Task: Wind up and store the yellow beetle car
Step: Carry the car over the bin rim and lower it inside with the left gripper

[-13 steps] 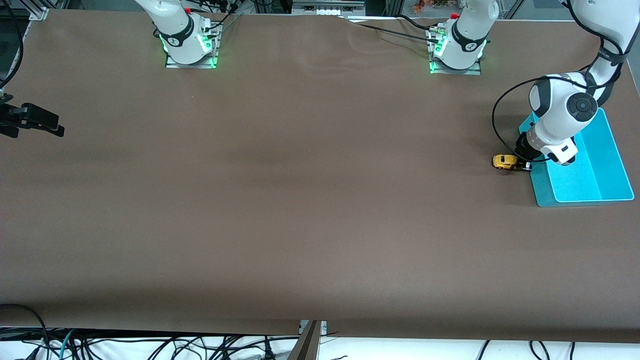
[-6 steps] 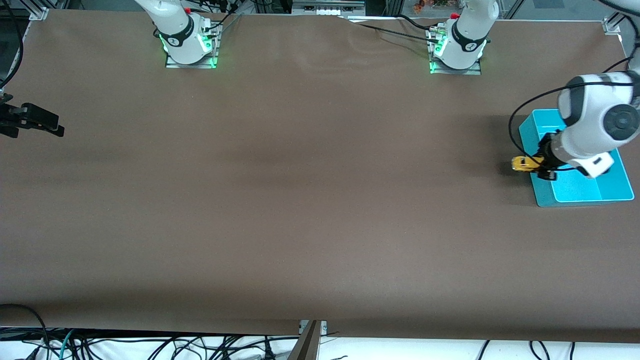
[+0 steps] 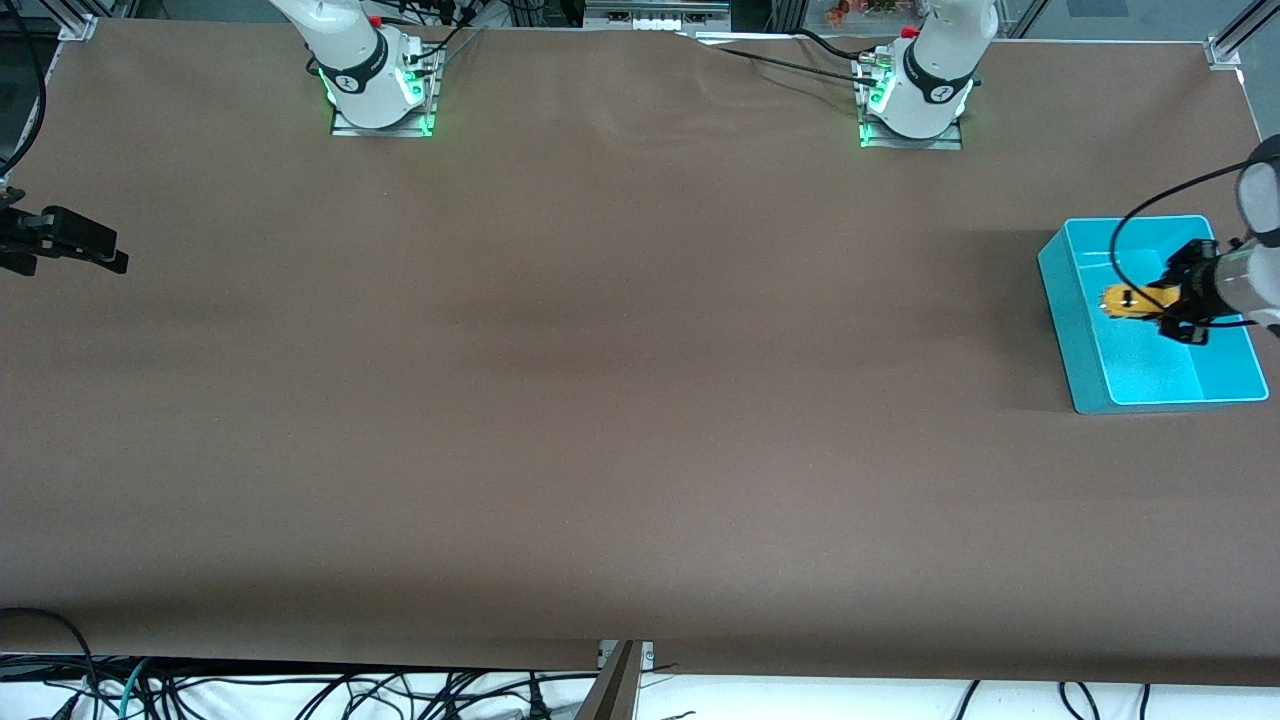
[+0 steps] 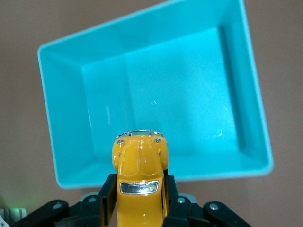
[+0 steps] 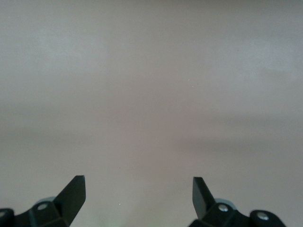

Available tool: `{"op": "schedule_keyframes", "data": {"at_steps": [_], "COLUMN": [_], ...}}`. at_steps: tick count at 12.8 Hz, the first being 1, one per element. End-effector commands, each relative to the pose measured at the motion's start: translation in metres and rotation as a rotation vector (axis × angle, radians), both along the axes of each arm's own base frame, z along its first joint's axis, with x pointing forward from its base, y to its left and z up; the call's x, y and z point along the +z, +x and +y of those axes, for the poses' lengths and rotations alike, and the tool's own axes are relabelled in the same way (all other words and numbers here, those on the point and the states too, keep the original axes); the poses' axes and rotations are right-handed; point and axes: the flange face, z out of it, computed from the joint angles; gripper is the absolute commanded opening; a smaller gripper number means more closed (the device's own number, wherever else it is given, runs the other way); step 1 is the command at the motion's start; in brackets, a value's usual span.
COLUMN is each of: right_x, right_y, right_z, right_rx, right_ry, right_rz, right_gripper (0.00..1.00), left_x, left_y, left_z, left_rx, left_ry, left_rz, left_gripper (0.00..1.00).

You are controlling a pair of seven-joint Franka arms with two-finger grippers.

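The yellow beetle car (image 3: pixel 1128 299) is held in the air over the cyan bin (image 3: pixel 1068 318), which stands at the left arm's end of the table. My left gripper (image 3: pixel 1160 300) is shut on the car's sides. In the left wrist view the car (image 4: pixel 139 182) sits between the black fingers (image 4: pixel 108 196), its nose over the bin's near wall (image 4: pixel 61 142). My right gripper (image 3: pixel 118 262) is open and empty at the right arm's end of the table, and waits. Its wrist view shows both fingertips (image 5: pixel 75 191) spread over bare table.
The brown table top (image 3: pixel 600 350) is bare apart from the bin. The two arm bases (image 3: pixel 380 85) stand along the table's edge farthest from the front camera. Cables hang below the nearest edge.
My left gripper has lifted the yellow car off the table beside the bin and carried it over the bin. The right arm has not moved.
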Motion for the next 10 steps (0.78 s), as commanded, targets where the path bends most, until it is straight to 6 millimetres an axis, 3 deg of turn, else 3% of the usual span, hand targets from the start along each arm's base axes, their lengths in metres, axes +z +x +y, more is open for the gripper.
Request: {"op": "schedule_keyframes", "data": {"at_steps": [1,3,5,8,10], "right_x": [0.002,0.002,0.002,0.002,0.002], "right_y": [-0.002,-0.002,-0.002,-0.002,-0.002], "right_z": [0.0,0.0,0.0,-0.001,0.0], "right_rx": [-0.015,-0.013,-0.013,-0.015,-0.013], "right_ry": [-0.001,0.0,0.0,0.002,0.002], "right_rz": [-0.003,-0.004,-0.004,-0.004,-0.004], "right_gripper": [1.0,1.0,1.0,1.0,1.0], "left_x": [-0.03,-0.06,-0.089,-0.115,-0.126], "left_y": [-0.031,-0.064,-0.089,-0.121,-0.131], "left_z": [0.041,0.064,0.068,0.075,0.074], "left_rx": [-0.024,0.005,0.021,0.053,0.043], "left_ry": [0.013,0.015,0.01,0.009,0.016], "left_rz": [-0.032,-0.094,-0.137,-0.185,-0.201], "left_gripper": [0.0,0.0,0.0,0.0,0.0]}}
